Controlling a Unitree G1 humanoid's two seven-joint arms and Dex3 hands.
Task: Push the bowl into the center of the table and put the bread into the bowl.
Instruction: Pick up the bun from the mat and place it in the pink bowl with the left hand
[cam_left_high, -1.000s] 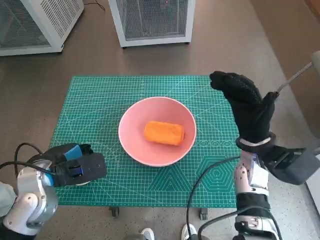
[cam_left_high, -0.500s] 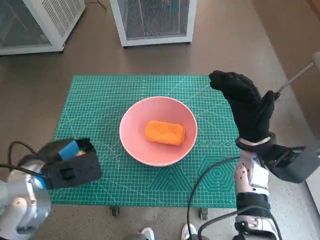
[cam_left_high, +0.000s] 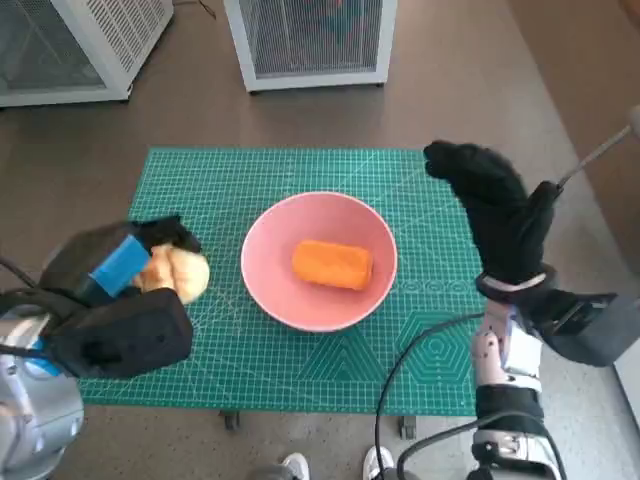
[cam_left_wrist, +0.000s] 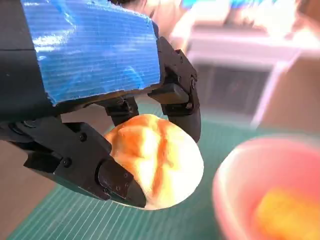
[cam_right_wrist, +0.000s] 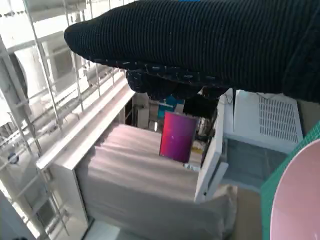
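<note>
- We could not see all of the bread roll from the head camera: the left hand's blue-taped back and the dark block behind it covered part of the bread roll (cam_left_high: 176, 273), leaving only the roll's side toward the bowl showing.
- In the left wrist view the background was blurred, and the pink bowl (cam_left_wrist: 267, 190) was cut off at the picture's edge, its orange content only a soft smear.
- The right hand (cam_left_high: 492, 210) showed in its own wrist view only as a dark knitted band (cam_right_wrist: 200, 40); from the head view we saw it raised over the right part of the mat, fingers extended and holding nothing.
- The left hand gripped the bread roll (cam_left_wrist: 155, 160), with black fingers (cam_left_wrist: 180, 102) over its top and another black part under it.
- The roll was round, pale golden with darker orange-brown streaks across its crust, and creased.
- We carried it over the left part of the mat, just beside the bowl (cam_left_high: 268, 290) and outside it; it cleared the mat.
- The bowl sat near the middle of the table, with an orange oblong piece (cam_left_high: 332, 264) lying inside it.
- The table was covered by a green cutting mat (cam_left_high: 400, 190) printed with a grid.
- Around it lay brown floor, with white grilled units (cam_left_high: 310, 40) beyond the far edge and a second one (cam_left_high: 85, 45) at the far left.
- Shoe tips (cam_left_high: 295, 467) showed at the near edge.
</note>
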